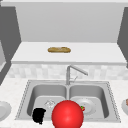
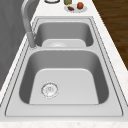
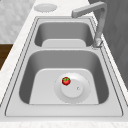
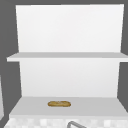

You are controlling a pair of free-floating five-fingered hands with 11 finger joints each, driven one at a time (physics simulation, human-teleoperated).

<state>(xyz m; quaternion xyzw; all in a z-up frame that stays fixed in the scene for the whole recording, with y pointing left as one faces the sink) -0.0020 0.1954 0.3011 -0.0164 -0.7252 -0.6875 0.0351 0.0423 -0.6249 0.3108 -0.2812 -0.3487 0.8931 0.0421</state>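
Note:
My left hand (image 1: 38, 115) is a dark shape at the front rim of the left sink basin (image 1: 40, 97); how its fingers stand cannot be made out. Just to its right, a large red ball (image 1: 67, 114) looms in the foreground and covers the middle of the sink's front edge. It touches nothing that I can see. The right basin holds a white plate (image 1: 88, 105) (image 3: 80, 93) with a small red tomato-like fruit (image 1: 82, 108) (image 3: 66, 80) on it.
A loaf of bread (image 1: 59, 49) (image 4: 59, 103) lies on the lower shelf behind the sink. The faucet (image 1: 68, 75) (image 2: 27, 22) (image 3: 100, 25) rises between the basins, spout toward the right one. Plates stand on the counter at left (image 1: 3, 110) (image 3: 45, 7) and right (image 2: 75, 8), the right one carrying food.

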